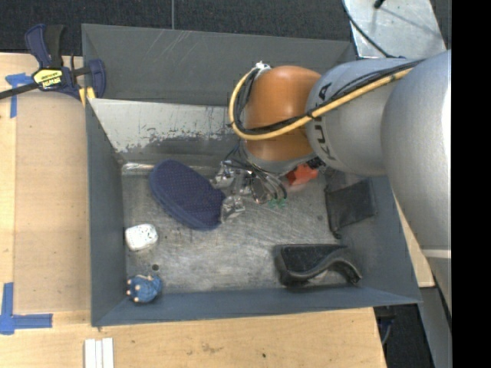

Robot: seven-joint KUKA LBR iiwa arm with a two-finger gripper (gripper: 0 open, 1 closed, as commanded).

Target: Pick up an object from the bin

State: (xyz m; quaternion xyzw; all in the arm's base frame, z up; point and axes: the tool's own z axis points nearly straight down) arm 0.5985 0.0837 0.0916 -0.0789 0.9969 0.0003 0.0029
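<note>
Robotics lab / test cell, no home or shop. Shown by: large silver-grey industrial robot arm [383,121] w/ orange dome cover [276,113] & yellow cable [345,90], centre to right of frame. Scratched grey sheet-metal bin [100,228] mid-frame. Unrelated test items on bin floor: dark blue oval fabric pad [184,194] centre-left, small white block [141,237] & small blue toy [143,287] lower left, black brush-like tool w/ curved handle lower right.

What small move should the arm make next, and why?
Probably ease toward the middle of the dark blue oval fabric pad: the jaws hang at its right edge in the view, too far off-centre to close round it.
</note>
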